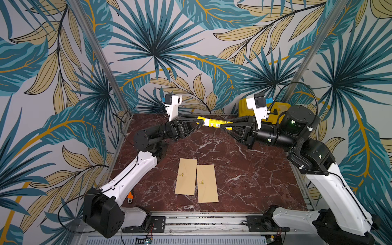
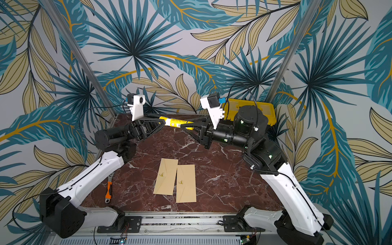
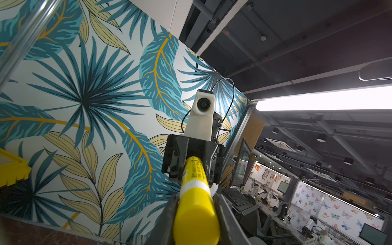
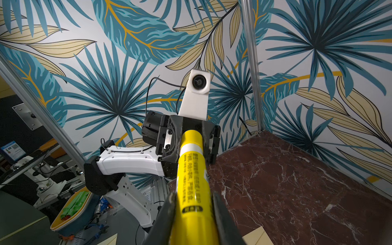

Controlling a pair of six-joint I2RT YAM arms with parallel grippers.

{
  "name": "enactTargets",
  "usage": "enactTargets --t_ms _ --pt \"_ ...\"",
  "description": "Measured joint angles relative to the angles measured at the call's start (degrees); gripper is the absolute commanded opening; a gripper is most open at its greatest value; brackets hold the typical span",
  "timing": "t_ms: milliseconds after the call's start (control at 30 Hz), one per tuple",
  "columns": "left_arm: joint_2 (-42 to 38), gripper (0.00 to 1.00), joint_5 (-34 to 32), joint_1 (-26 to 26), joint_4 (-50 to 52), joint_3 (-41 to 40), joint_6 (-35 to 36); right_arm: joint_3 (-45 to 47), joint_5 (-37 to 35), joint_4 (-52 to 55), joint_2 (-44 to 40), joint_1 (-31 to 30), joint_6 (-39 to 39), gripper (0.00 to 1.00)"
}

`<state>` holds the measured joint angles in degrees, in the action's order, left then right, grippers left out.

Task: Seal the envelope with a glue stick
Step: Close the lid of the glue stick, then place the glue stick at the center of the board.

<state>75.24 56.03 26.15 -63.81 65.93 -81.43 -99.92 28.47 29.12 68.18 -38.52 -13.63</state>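
High over the far end of the counter (image 1: 244, 169), holds the glue stick (image 1: 212, 122) in mid-air, nearly level, strung between both arms. Clamps the left pincer (image 1: 201, 121) on the yellow cap (image 3: 197, 214) and the right pincer (image 1: 224, 124) on the printed barrel (image 4: 194, 180), tips pointing at each other and close together. Shows, from each wrist view, dark fingers (image 4: 224, 218) pressed against both sides of the yellow cylinder, with a white band between cap and barrel; cannot judge the seating of the cap. Touches neither the tan envelope (image 1: 186, 176) nor the second envelope (image 1: 207, 183), both lying flat just beside each other nearer the arm bases, well apart from the stick. Works in front of a yellow toolbox (image 2: 268, 115) in the far right corner, behind the right arm. Has an orange-handled wrench (image 2: 108, 188) lying on the counter beside the left arm.
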Motion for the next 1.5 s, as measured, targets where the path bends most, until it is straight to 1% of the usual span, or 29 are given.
enactTargets --t_ms 200,367,667,767,933,1067,1167,1267,1367,1500 --pt "-3.13 0.31 -1.14 0.0 11.08 -1.18 7.41 -0.33 -3.32 2.21 0.68 -0.98 1.27 0.0" --pt "-4.66 0.31 -3.54 0.0 14.84 -2.6 10.32 -0.37 -5.99 2.51 1.27 -2.01 1.73 0.0" --pt "-5.29 0.31 -7.21 0.0 15.06 -4.2 11.06 0.92 -7.93 -0.24 1.97 -2.78 1.42 0.0" --pt "-5.29 0.31 -8.09 -0.02 14.1 -4.35 10.54 2.01 -7.61 -2.47 1.97 -2.78 0.57 0.0" --pt "-5.03 0.35 -8.28 0.11 10.97 -4.85 8.5 4.35 -5.66 -6.86 2.23 -3.02 -0.87 0.0" --pt "-4.79 0.41 -7.1 0.79 10.1 -4.92 7.41 6.62 -4.61 -9.97 2.54 -3.58 -1.88 0.0" --pt "-4.79 0.5 -6.86 0.81 10.03 -4.92 7.5 8.66 -4.09 -12.92 2.54 -3.58 -3.19 0.0" --pt "-4.79 0.56 -6.69 0.94 9.99 -4.92 7.61 10.29 -4.04 -15.37 2.54 -3.58 -4.2 0.0" --pt "-4.83 0.62 -6.67 1.03 9.97 -4.92 7.67 11.08 -4.52 -16.83 2.4 -3.58 -4.79 0.0" --pt "-5.18 0.67 -6.51 1.03 10.25 -5.07 8.63 11.32 -6.14 -18.12 1.64 -3.58 -4.83 0.0"
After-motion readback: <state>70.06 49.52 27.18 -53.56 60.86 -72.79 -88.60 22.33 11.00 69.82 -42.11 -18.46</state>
